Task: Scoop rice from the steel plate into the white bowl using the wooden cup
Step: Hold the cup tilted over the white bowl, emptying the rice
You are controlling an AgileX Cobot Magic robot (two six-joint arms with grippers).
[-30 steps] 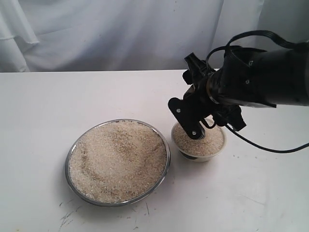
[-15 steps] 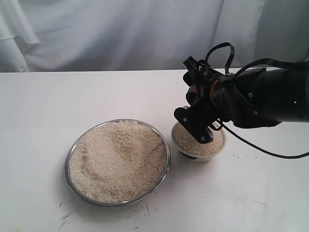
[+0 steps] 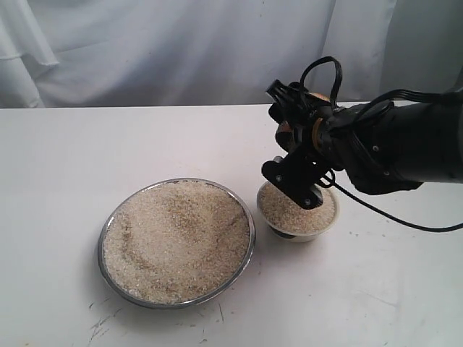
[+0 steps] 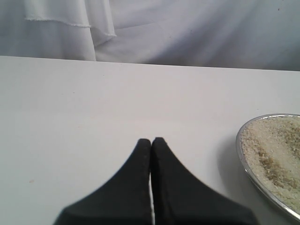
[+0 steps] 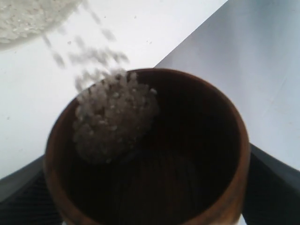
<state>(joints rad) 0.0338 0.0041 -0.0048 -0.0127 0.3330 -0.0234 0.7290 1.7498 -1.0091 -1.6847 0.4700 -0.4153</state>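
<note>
Currently on your table (image 3: 65, 152), three entries.

1. Wooden cup (image 5: 154, 159): clamped in your right gripper (image 3: 293, 141), whose jaws are spread wide around its body. It is held tipped above the white bowl (image 3: 296, 233).
2. Rice (image 5: 112, 117): a clump sits at the cup's lip, with blurred grains in the air beyond it. More is heaped in the bowl and across the steel plate (image 3: 252, 238), which stands just beside the bowl, to its left in the exterior view.
3. Left gripper (image 4: 151, 143): jaws pressed together, raised over bare table near the plate's rim, well apart from the cup.
</note>
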